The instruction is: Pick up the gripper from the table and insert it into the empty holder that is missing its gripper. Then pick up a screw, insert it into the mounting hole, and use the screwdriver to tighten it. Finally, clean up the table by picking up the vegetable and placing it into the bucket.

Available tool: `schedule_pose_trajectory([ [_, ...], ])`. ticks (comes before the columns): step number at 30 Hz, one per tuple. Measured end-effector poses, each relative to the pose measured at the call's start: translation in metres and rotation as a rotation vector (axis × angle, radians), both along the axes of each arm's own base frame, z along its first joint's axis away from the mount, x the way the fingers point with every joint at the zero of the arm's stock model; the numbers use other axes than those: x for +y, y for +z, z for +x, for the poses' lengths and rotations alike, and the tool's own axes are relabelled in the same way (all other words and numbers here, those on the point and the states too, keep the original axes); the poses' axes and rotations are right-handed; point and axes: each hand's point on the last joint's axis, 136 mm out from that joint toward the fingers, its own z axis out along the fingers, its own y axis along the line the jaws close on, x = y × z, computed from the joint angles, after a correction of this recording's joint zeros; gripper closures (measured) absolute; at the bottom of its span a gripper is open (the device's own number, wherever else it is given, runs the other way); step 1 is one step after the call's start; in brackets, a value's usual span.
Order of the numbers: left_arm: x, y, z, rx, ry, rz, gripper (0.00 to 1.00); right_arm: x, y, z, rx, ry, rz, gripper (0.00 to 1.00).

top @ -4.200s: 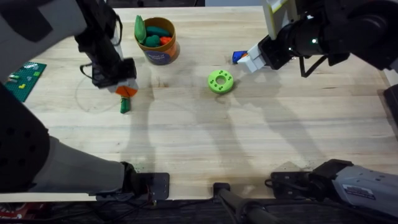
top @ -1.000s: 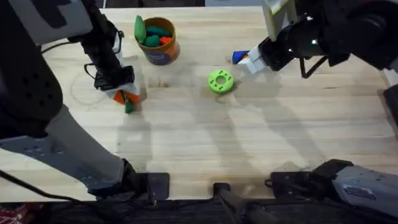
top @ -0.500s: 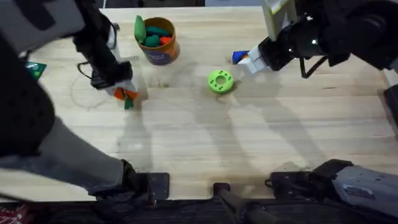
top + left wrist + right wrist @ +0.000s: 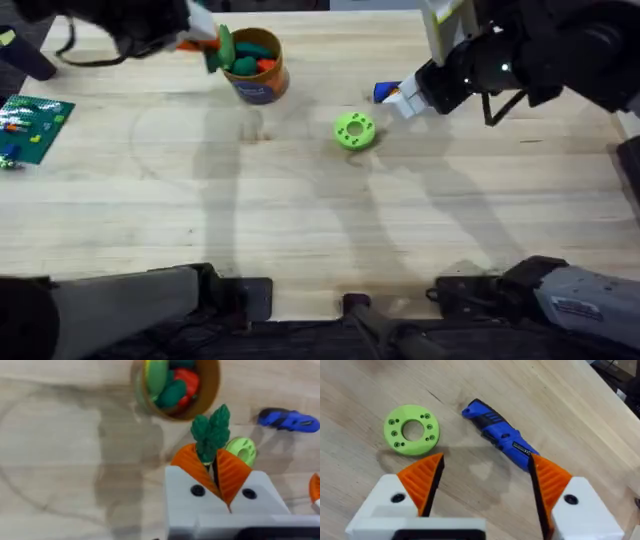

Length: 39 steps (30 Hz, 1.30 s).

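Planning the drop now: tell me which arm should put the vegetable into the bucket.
Left. The left gripper is shut on the vegetable and sits beside the bucket. The right gripper is open over the screwdriver, farther away.

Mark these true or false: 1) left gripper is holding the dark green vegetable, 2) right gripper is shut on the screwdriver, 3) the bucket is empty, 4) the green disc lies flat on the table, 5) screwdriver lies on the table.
1) True: the left gripper is shut on the vegetable, near the bucket.
2) False: the right gripper is open, above the screwdriver.
3) False: the bucket already holds several toy pieces.
4) True: the green disc lies flat.
5) True.
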Motion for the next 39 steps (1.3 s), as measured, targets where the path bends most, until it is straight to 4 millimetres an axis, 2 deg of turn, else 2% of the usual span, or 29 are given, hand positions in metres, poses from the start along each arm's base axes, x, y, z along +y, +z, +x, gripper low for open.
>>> schedule_pose_trajectory([
  [7, -0.031, 0.007, 0.046, -0.147, -0.083, -0.026, 0.977, 0.000, 0.000, 0.000, 0.000, 0.000, 0.000, 0.019],
  [11, -0.039, 0.003, 0.070, -0.199, -0.091, -0.015, 0.977, 0.000, 0.000, 0.000, 0.000, 0.000, 0.000, 0.019],
  [16, -0.042, -0.025, 0.091, -0.173, -0.079, -0.017, 0.977, 0.000, 0.000, 0.000, 0.000, 0.000, 0.000, 0.019],
  [22, -0.038, -0.068, 0.101, -0.080, -0.057, -0.009, 0.971, 0.000, 0.000, 0.000, 0.000, 0.000, 0.000, 0.019],
  [24, -0.037, -0.077, 0.102, -0.057, -0.050, -0.005, 0.903, 0.000, 0.000, 0.000, 0.001, 0.000, 0.000, 0.019],
  [29, -0.036, -0.081, 0.102, -0.049, -0.044, 0.001, 0.578, 0.000, 0.000, 0.000, 0.000, 0.000, 0.000, 0.019],
  [32, -0.036, -0.082, 0.102, -0.046, -0.043, -0.001, 0.493, 0.000, 0.000, 0.000, 0.000, 0.000, 0.000, 0.019],
  [34, -0.036, -0.082, 0.102, -0.045, -0.043, -0.004, 0.399, 0.000, 0.000, 0.000, 0.000, 0.000, 0.000, 0.019],
  [39, -0.040, -0.080, 0.101, -0.045, -0.058, -0.023, 0.267, 0.000, 0.000, 0.000, 0.000, 0.000, 0.000, 0.019],
])
